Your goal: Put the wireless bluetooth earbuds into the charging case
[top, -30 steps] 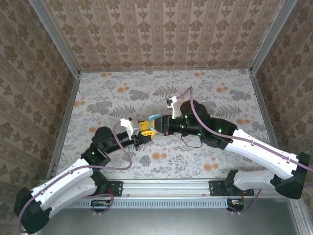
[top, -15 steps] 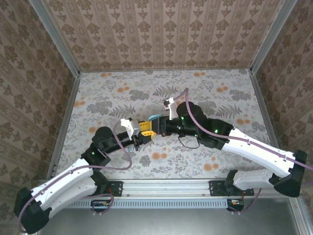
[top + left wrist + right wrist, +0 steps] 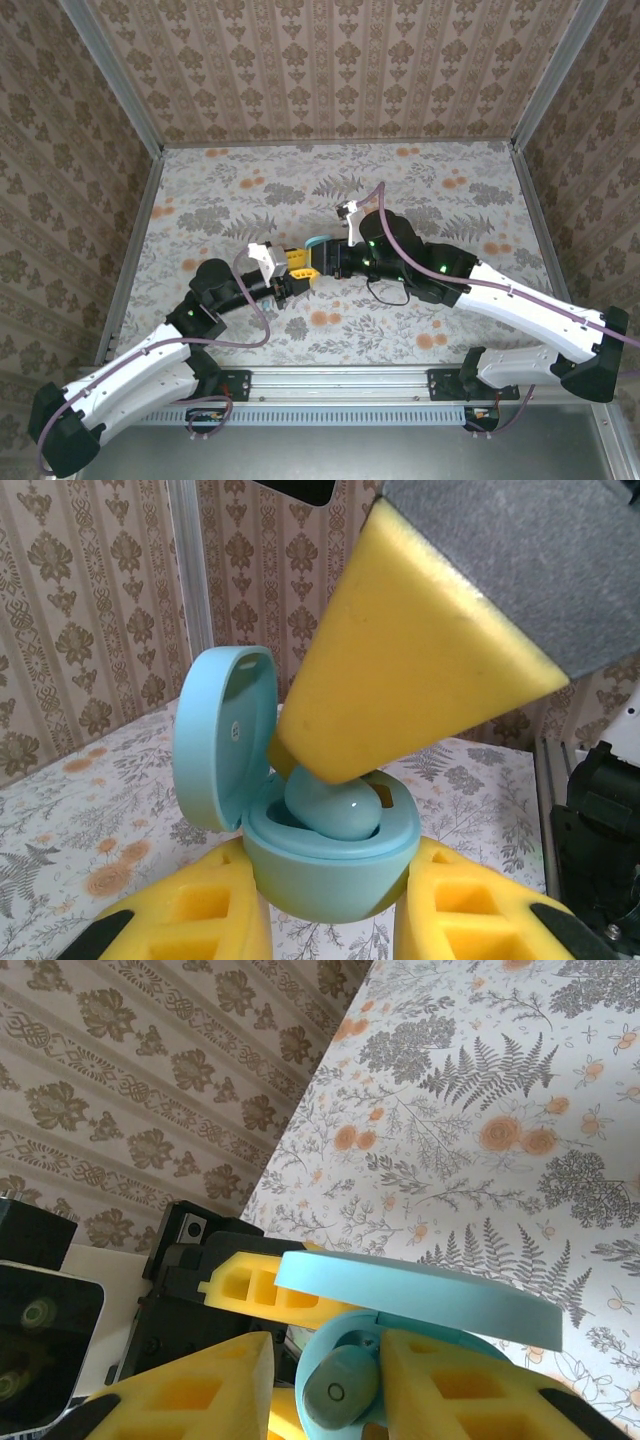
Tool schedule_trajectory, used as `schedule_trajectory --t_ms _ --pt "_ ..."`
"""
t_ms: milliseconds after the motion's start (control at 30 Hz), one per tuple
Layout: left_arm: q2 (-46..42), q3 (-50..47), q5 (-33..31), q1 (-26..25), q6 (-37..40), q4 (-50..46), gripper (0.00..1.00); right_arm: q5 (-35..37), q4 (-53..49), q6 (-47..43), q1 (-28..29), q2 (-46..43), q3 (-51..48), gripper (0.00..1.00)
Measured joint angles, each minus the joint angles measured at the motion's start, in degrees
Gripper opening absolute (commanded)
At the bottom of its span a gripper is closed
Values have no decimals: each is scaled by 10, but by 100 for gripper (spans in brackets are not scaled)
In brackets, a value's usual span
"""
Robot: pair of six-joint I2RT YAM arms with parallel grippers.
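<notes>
A teal charging case (image 3: 330, 875) stands upright with its lid (image 3: 225, 735) swung open, and my left gripper (image 3: 330, 920) is shut on its body from both sides. A teal earbud (image 3: 335, 805) lies in a well of the case. One yellow finger (image 3: 420, 670) of the right gripper rests against the earbud's top. In the right wrist view the earbud (image 3: 340, 1395) sits under the lid (image 3: 420, 1295) between the parted fingers of my right gripper (image 3: 325, 1385), with a gap on its left side. From above, both grippers (image 3: 298, 266) (image 3: 324, 260) meet at the case (image 3: 318, 242) mid-table.
The floral table (image 3: 450, 200) is boxed in by wallpapered walls with metal posts (image 3: 125, 95) at the back corners. A dark cable (image 3: 385, 291) hangs in a loop from the right arm.
The right gripper's fingers have spread apart around the earbud, and the right arm has edged slightly left towards the case. The left gripper has kept still with the case.
</notes>
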Motion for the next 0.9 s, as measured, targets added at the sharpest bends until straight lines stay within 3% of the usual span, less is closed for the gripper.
schedule_trajectory --t_ms 300,533,900 --pt "-7 0 -4 0 0 3 19 19 -20 -1 1 -22 5 37" --pt "-7 0 -5 -1 0 6 19 28 -28 -4 9 -31 8 30" --pt "-6 0 -9 -1 6 -1 19 30 -66 -17 21 15 44 36"
